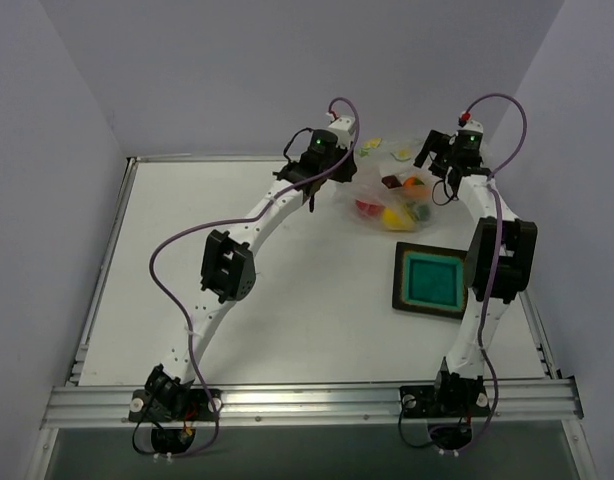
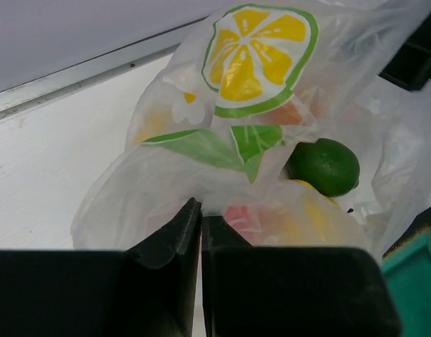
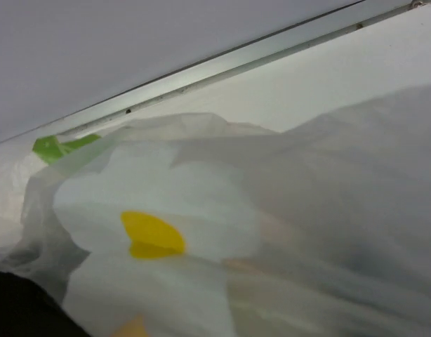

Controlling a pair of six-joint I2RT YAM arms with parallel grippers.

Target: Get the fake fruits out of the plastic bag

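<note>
The bench (image 1: 287,300) is mostly bare white. The plastic bag (image 1: 379,190) sits at its far side between my two arms, bunched up, with a lemon print facing the left wrist camera. My left end effector (image 2: 200,210) has its jaws pressed together, apparently on a fold of the film at the bag's left edge. My right end effector (image 1: 434,165) is open and holds nothing; its wrist view shows mostly film up close. My worry is the thin film: if I pull the two sides unevenly it could slip from the pinch or tear, and the load could spill and roll toward the far rail. The dark tray (image 1: 430,282) with its teal inside lies just near of the bag, close to the right arm's path. The fake fruits (image 1: 395,212) are inside the bag, and a green one (image 2: 326,166) shows at a gap in the film.
</note>
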